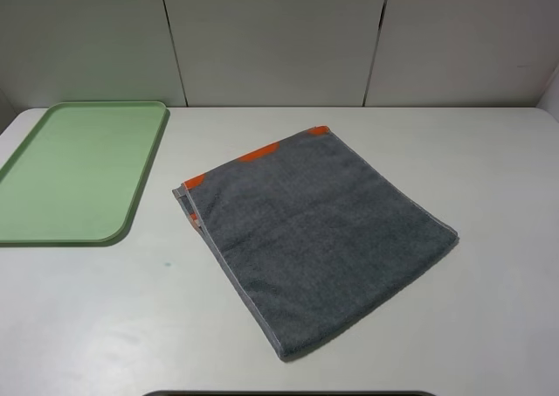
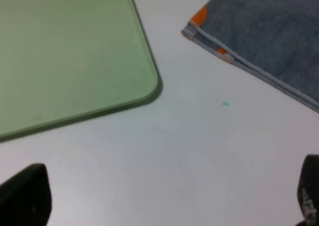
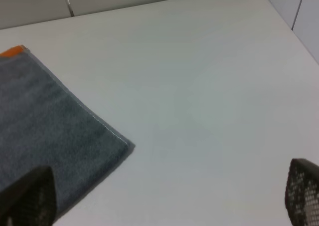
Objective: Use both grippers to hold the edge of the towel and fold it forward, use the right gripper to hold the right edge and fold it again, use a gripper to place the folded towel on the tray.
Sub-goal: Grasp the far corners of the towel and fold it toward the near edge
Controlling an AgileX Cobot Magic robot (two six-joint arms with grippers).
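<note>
A dark grey terry cloth towel (image 1: 319, 239) is laid flat on a white table (image 1: 489, 169), turned at an angle to the table's sides. Orange stripe patches (image 1: 258, 156) are seen along its far border, and a thin pale stitched hem (image 1: 234, 275) is traced down the side that faces the tray. At the corner nearest the tray, two layers of cloth are seen lying one over the other in the left wrist view.

A large flat light green rectangular plastic tray (image 1: 79, 173), with rounded corners and a low raised rim, is set on the left part of the table. It is kept apart from the towel by a strip of bare table. Nothing is carried on the visible part of the tray. A small dark speck (image 1: 166, 263) is noted on the table between the tray's near corner and the towel.

Neither arm is caught by the high camera. The left gripper (image 2: 167, 193) is shown only by its two black fingertips (image 2: 25, 196), which are spread wide over bare table near the tray's rounded corner; nothing is grasped. The right gripper (image 3: 165, 193) is likewise held wide apart and released. One black fingertip (image 3: 27, 196) is seen against the towel's near edge and the other against bare table. That tip is not touching the cloth.
</note>
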